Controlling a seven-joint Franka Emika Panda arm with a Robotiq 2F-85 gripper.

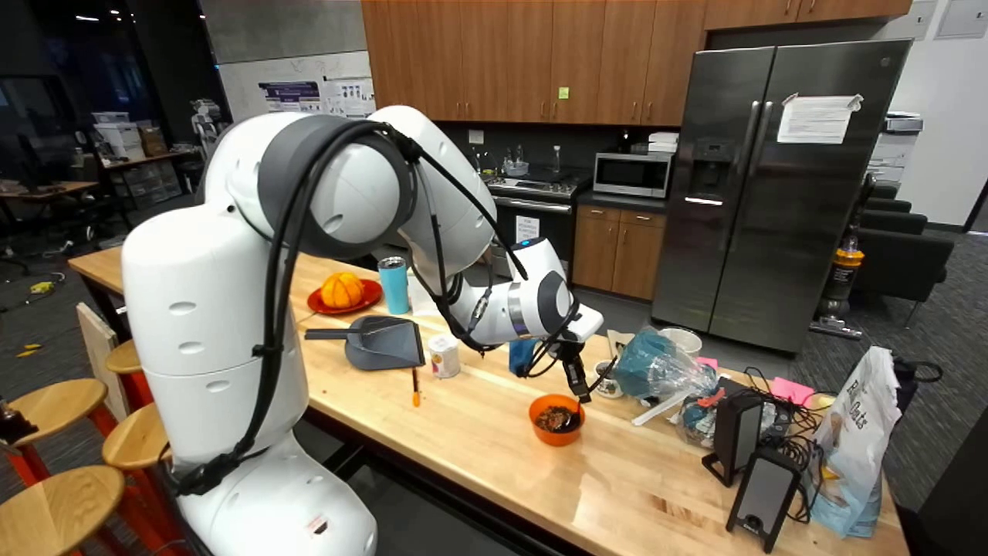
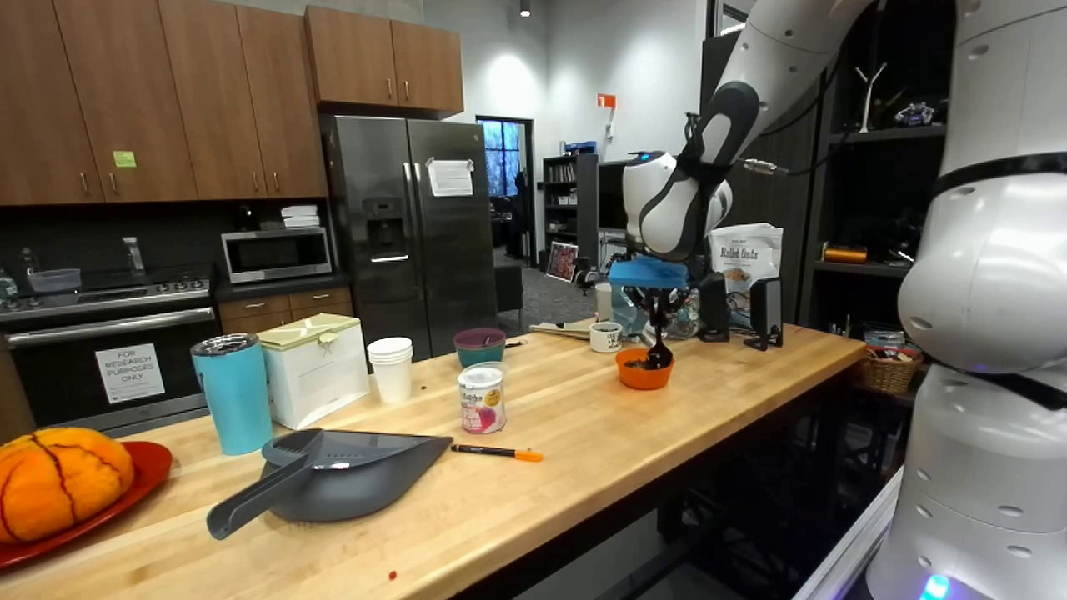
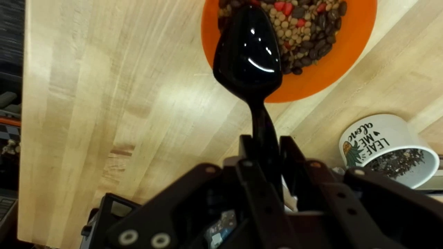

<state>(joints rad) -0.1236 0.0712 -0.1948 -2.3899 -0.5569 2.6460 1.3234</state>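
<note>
2 fingers [image 3: 290,152] closed on black spoon [image 3: 250,58] in orange bowl [image 3: 311,85]; mug [image 3: 373,135] near; tabletop [image 3: 114,90] between bowl and edge [image 3: 26,103].

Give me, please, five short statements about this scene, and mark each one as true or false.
1. The gripper holds a black spoon. True.
2. The pumpkin lies on a red plate. True.
3. The spoon touches the plate. False: the spoon's head is at the orange bowl.
4. The bowl holds small pieces. True.
5. The bowl stands on the plate. False: the bowl stands on the table.
</note>
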